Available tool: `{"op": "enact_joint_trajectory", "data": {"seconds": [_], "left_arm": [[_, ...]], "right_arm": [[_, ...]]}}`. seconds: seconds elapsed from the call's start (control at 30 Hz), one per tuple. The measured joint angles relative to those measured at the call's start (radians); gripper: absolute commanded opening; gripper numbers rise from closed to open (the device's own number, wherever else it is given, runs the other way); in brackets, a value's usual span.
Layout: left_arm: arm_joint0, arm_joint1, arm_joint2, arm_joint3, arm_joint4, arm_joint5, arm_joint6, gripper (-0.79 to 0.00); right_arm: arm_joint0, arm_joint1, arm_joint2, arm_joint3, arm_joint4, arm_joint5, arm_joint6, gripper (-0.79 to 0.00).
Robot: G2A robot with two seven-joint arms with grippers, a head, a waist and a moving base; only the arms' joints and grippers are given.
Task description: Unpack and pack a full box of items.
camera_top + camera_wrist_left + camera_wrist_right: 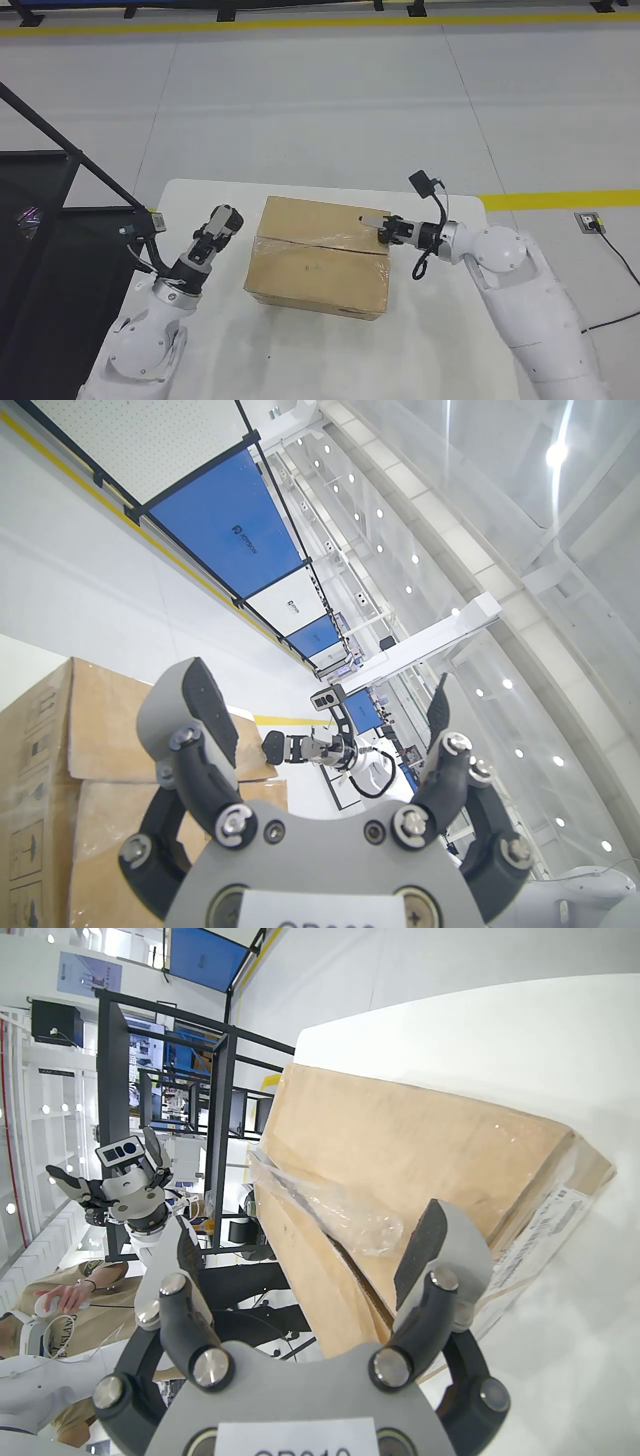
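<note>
The closed cardboard box (318, 258) lay at the middle of the white table (300, 350), with a crumpled strip of clear tape (350, 1223) standing loose along the seam of its top flaps. The left gripper (228, 216) was held beside the box's left end, apart from it, its fingers spread wide and empty. The right gripper (378, 227) was at the top edge of the box's right end near the seam, likewise wide and holding nothing; whether it touched the cardboard could not be told.
</note>
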Motion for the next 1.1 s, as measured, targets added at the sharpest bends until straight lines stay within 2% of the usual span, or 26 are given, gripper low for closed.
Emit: {"op": "enact_joint_trajectory", "data": {"seconds": [0.4, 0.43, 0.47, 0.53, 0.6, 0.73, 0.9, 1.1], "left_arm": [[-0.034, -0.003, 0.021, 0.027, -0.002, 0.008, -0.009, 0.0], [-0.036, -0.003, 0.022, 0.028, -0.001, 0.007, -0.009, 0.0], [-0.037, -0.003, 0.023, 0.03, 0.001, 0.006, -0.007, 0.0], [-0.038, -0.003, 0.023, 0.034, 0.003, 0.006, -0.006, 0.0], [-0.039, -0.003, 0.023, 0.037, 0.003, 0.006, -0.004, 0.0], [-0.041, -0.004, 0.024, 0.044, 0.002, 0.006, -0.004, 0.0], [-0.048, -0.004, 0.031, 0.063, -0.031, 0.003, -0.038, 0.0], [-0.075, 0.001, 0.041, 0.118, -0.129, -0.013, -0.185, 0.0]], "right_arm": [[0.035, -0.002, -0.048, 0.03, 0.019, 0.069, 0.053, 0.0], [0.037, -0.003, -0.051, 0.032, 0.026, 0.07, 0.06, -0.108], [0.041, -0.003, -0.054, 0.036, 0.034, 0.071, 0.065, -0.403], [0.045, -0.004, -0.058, 0.041, 0.037, 0.072, 0.066, -0.477], [0.049, -0.004, -0.063, 0.045, 0.04, 0.074, 0.063, -0.6], [0.053, -0.004, -0.068, 0.05, 0.049, 0.078, 0.063, -0.785], [0.044, 0.0, -0.065, 0.023, 0.055, 0.083, 0.057, -0.785], [-0.016, 0.014, -0.034, -0.078, 0.041, 0.083, 0.037, -0.785]]}}
